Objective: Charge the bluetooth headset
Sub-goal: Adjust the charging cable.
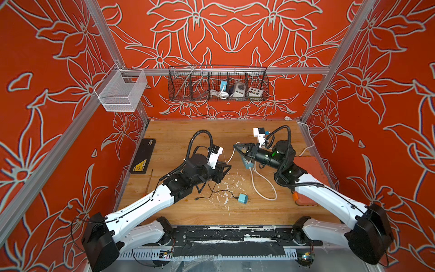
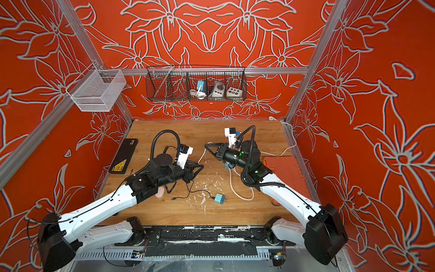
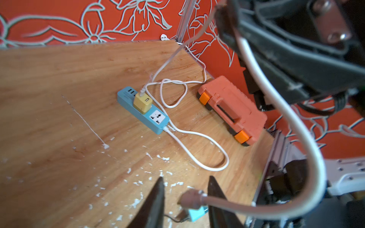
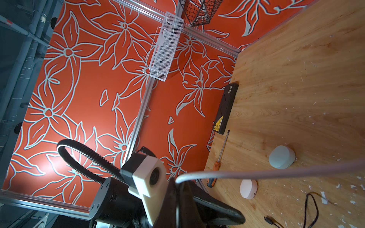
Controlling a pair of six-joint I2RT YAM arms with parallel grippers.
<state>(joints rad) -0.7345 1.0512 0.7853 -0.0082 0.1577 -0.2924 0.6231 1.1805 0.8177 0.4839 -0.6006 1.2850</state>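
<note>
Plug end of white cable [image 3: 227, 204] between the two grippers; headset case [image 4: 248, 189] unplugged.
Case lies near-left on the table [image 1: 179, 134], by the left arm. Left gripper [image 3: 186, 177]: jaws apart either side of the plug, contact not visible. Cable comes from a yellow charger [image 3: 142, 102] in the blue power strip [image 3: 126, 100], right of centre. Right gripper [image 1: 235, 146], farther: clamped on that cable.

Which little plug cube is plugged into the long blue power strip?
The yellow cube charger. It sits in the long blue power strip. The light blue cube charger lies loose on the wooden table.
</note>
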